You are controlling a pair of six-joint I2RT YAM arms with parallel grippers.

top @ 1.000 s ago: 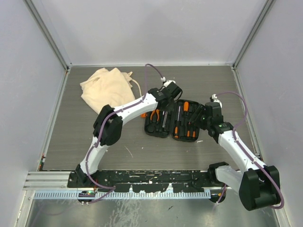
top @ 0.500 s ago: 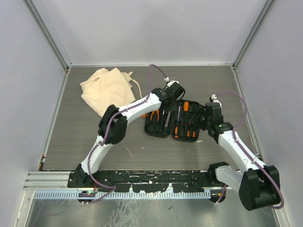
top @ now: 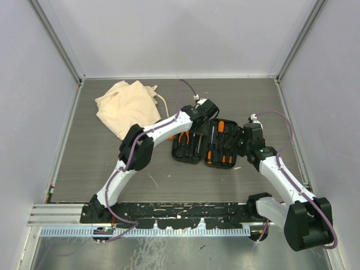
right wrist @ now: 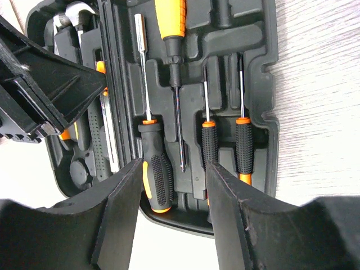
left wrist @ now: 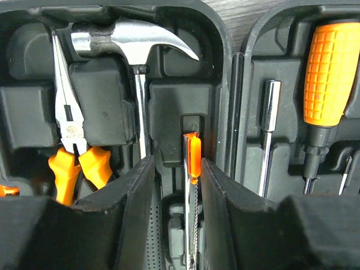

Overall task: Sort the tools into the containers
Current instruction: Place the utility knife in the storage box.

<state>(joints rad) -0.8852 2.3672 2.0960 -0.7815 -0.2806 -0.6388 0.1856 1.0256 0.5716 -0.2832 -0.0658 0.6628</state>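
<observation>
The black tool case (top: 208, 147) lies open at mid-table. My left gripper (top: 207, 114) hovers over its left half, open. In the left wrist view the gripper (left wrist: 176, 169) straddles a thin orange-tipped tool (left wrist: 193, 160) seated in the case without clamping it. The claw hammer (left wrist: 135, 48) and the orange-handled pliers (left wrist: 70, 146) lie in their slots to the left. My right gripper (top: 245, 142) is open over the right half. In its wrist view the gripper (right wrist: 173, 169) sits above a black-and-orange screwdriver (right wrist: 154, 169). The beige cloth bag (top: 126, 106) lies at the back left.
Two thinner screwdrivers (right wrist: 209, 140) (right wrist: 243, 143) and an orange-handled driver (right wrist: 170, 22) sit in the case's right half. My left gripper's fingers (right wrist: 50, 95) show in the right wrist view. Grey walls enclose the table on three sides.
My left gripper has lowered slightly over the case's left half. The right arm has barely moved.
</observation>
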